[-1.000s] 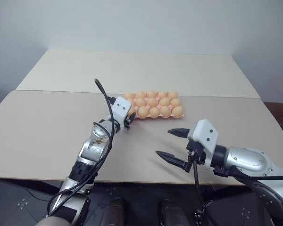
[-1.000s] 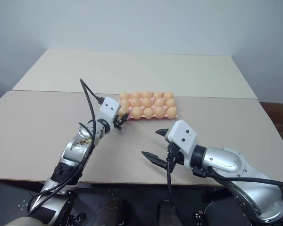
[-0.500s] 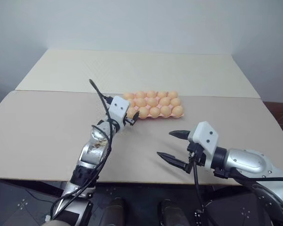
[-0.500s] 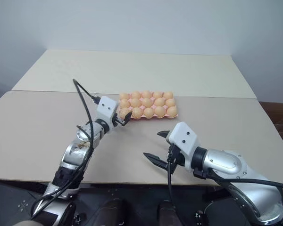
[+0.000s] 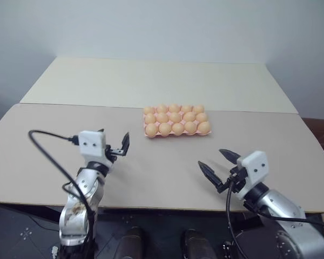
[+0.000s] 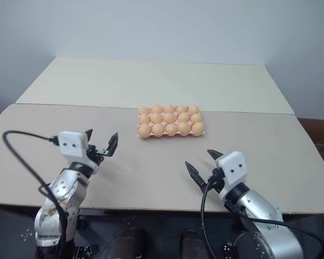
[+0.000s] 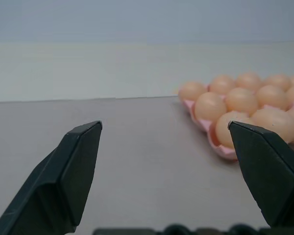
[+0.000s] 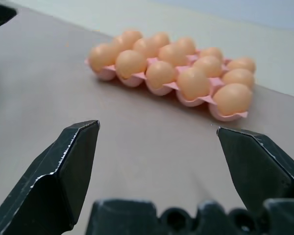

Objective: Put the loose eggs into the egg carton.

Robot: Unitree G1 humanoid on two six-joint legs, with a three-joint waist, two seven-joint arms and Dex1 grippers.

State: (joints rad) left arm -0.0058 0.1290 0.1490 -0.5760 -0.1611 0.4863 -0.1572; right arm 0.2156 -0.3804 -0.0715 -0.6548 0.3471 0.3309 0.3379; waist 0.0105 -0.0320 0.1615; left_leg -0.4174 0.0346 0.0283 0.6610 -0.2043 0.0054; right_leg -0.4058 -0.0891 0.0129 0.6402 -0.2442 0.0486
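Carton status: the egg carton (image 5: 175, 133) sits near the middle of the table (image 5: 54, 135), just short of the seam where the two boards meet, and every one of its fifteen cups appears to hold an egg. Eggs (image 5: 176, 120) stand in three rows of five; none can be seen lying on the board outside the tray, so the task reads as complete or very nearly so.

Left gripper (image 5: 113, 141) hovers low over the table, well to the left of the carton, jaws spread wide and empty. Right gripper (image 5: 218, 163) hangs near the front edge on the right, likewise wide open with nothing between its fingers (image 8: 73, 161).

Risks noted:
- Any further reach toward the carton could clip its scalloped rim and shove the light tray, unseating eggs
- An egg not fully seated in its cup could roll out if the table is jolted by an arm
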